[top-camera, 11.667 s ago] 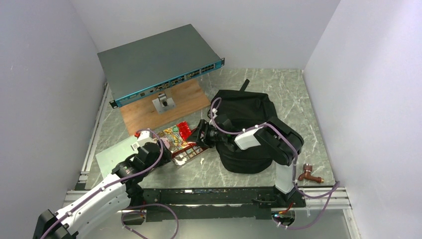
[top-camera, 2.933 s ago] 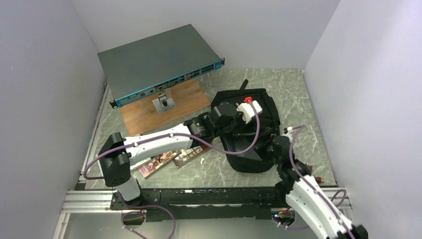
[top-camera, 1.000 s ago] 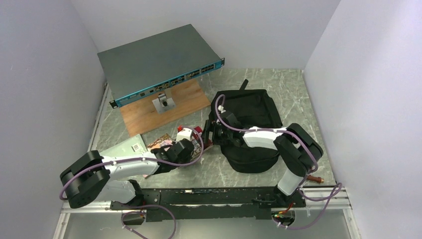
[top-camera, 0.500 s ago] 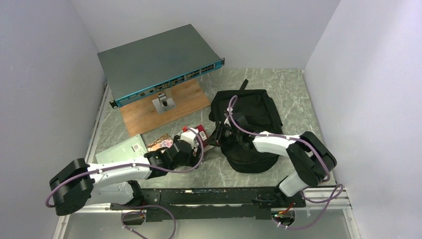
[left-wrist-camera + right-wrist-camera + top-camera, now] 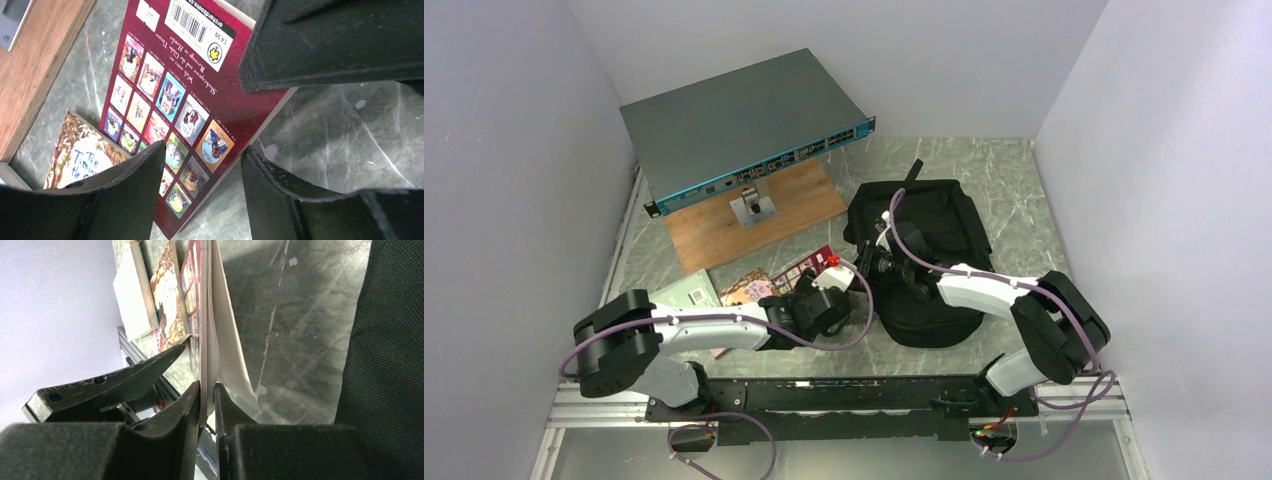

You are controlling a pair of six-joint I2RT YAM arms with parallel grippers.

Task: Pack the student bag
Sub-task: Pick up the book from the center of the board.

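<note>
**A:** Where is the student bag (image 5: 929, 225)?

**B:** The black backpack lies right of centre on the marble table (image 5: 1024, 190). The right arm crosses its near-left side, and its opening cannot be made out.

**A:** And the grippers?

**B:** The right gripper (image 5: 206, 387) is clenched on the page edge of a red paperback (image 5: 185, 100), just left of the bag. The left gripper (image 5: 204, 150) is released, one finger at either side of the paperback's lower corner. Whether they touch it is unclear. A second book (image 5: 80, 155) lies partly covered, its title cut off.
</note>
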